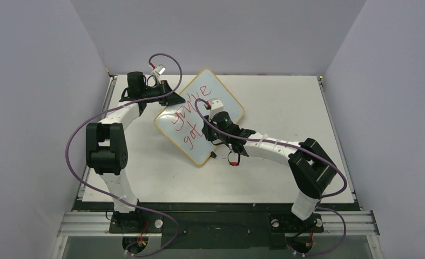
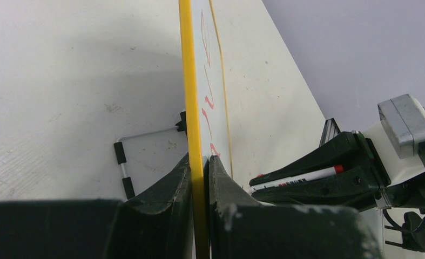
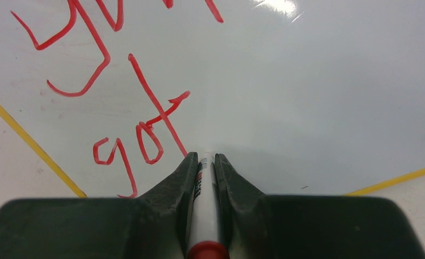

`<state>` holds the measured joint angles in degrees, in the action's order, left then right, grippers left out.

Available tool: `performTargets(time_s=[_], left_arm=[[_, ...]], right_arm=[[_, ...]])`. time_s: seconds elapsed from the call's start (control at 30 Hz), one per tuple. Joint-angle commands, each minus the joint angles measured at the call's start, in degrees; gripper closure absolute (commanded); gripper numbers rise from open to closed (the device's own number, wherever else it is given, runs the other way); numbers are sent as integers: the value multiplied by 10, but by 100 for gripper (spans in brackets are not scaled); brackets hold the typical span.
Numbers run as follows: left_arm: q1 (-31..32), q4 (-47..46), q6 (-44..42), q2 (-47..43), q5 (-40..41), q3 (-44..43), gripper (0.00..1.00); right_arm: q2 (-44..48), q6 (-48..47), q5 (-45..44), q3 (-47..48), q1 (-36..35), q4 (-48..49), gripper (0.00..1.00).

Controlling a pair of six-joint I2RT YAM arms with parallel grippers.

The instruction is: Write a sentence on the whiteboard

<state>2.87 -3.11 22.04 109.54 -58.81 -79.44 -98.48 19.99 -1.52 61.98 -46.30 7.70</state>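
The whiteboard (image 1: 223, 97), white with a thin yellow frame, stands tilted at mid-table. My left gripper (image 1: 173, 99) is shut on its upper-left edge; in the left wrist view the jaws (image 2: 200, 159) pinch the yellow frame (image 2: 187, 81). The sentence (image 1: 187, 116) is red handwriting in two lines, showing "you've" and "got" (image 3: 140, 129). My right gripper (image 1: 209, 130) is shut on a white marker with a red end (image 3: 204, 216). Its tip is hidden between the fingers (image 3: 206, 157), at the board surface (image 3: 307, 108) just right of "got".
A wire stand with black sleeves (image 2: 123, 162) lies on the table behind the board. A small black clip (image 1: 214, 155) sits at the board's lower edge. Grey walls enclose the white table (image 1: 285, 178) on three sides.
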Motion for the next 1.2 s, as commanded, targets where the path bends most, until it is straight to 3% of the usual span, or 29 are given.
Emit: performTargets(time_s=[0.0,0.33,0.67,1.17], left_arm=[[11,-78,-61,-6,14,-8,100],[11,-79,-60,-3,13,-11,100],[10,-79,-60,-2,12,-12,100],[12,-81,-58,-1,12,-14,100]], right_arm=[[-20,-8,-13,49,8,-4,100],[-31,-18,-8,112,15,-27,100],[38,-36,-17,134,15,-45,100],[193,-58,-58,42,25,-47,100]])
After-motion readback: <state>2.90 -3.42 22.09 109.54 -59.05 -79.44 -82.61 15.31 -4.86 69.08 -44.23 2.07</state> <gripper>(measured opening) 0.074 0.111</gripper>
